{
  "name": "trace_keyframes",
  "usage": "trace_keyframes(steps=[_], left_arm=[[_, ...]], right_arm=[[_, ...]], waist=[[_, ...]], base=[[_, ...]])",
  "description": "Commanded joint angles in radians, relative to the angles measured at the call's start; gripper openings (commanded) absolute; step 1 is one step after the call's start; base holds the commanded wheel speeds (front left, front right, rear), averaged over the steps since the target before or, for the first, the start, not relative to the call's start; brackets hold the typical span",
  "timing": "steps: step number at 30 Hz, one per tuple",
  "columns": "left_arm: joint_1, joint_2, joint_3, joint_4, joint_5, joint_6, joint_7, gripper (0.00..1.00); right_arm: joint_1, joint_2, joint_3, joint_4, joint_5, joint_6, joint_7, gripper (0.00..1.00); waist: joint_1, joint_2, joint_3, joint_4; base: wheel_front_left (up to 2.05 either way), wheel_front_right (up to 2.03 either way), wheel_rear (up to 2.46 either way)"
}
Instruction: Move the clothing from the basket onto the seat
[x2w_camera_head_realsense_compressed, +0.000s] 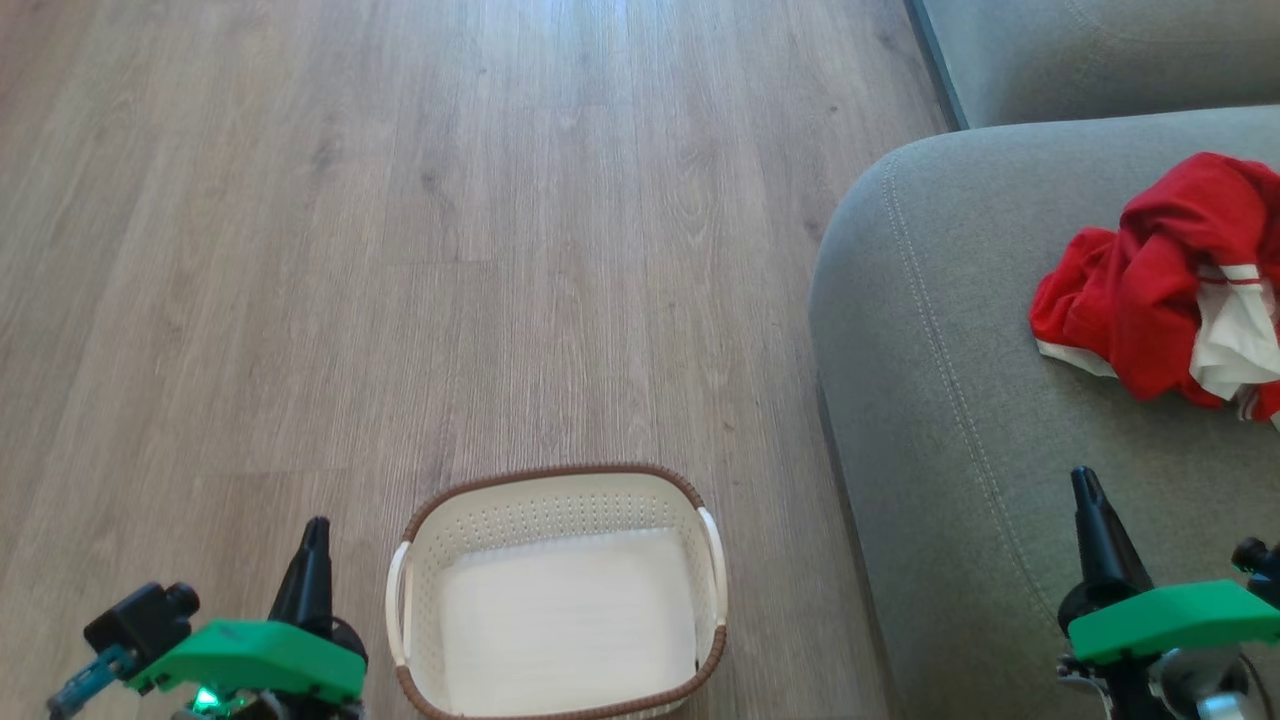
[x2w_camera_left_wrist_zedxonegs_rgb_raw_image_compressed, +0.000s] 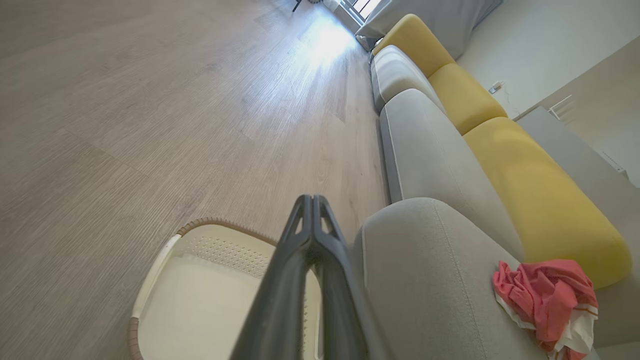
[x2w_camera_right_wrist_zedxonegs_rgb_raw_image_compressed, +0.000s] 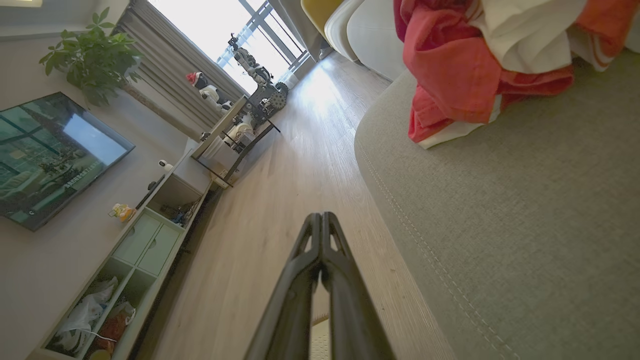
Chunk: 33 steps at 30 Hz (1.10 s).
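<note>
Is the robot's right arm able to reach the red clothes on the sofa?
Probably yes. The right gripper, shut, is close by the seat, and nothing stands between it and the clothing.

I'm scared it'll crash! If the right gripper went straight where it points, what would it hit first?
Probably the wooden floor, beside the seat. The right gripper aims past the seat's edge; the clothing lies off to the side. Depth is hard to judge.

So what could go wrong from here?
1. The right gripper, jaws shut, hangs over the grey-green fabric sofa seat near the crumpled red-and-white clothing; a careless swing might snag it and drag it off.
2. The empty cream perforated plastic basket stands close to the left gripper; a turn might knock it over.
</note>
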Motion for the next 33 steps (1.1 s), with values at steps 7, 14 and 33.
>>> trace_keyframes(steps=[7,14,33], left_arm=[[-0.071,-0.005,0.052,-0.024,-0.083,-0.022,0.022,0.0],[-0.081,-0.013,0.072,-0.018,-0.154,-0.035,0.042,0.0],[-0.11,-0.038,0.133,-0.003,-0.357,-0.074,0.099,0.0]], right_arm=[[-0.061,0.004,-0.004,-0.025,0.084,0.0,0.027,0.0],[-0.071,0.011,-0.01,-0.02,0.155,0.0,0.047,0.0],[-0.1,0.032,-0.025,-0.005,0.358,0.0,0.105,0.0]], waist=[[0.0,0.0,0.001,0.0],[0.0,0.0,0.002,0.0],[0.0,0.0,0.005,-0.001]], base=[[0.0,0.0,0.0],[0.0,0.0,0.0],[0.0,0.0,0.0]])
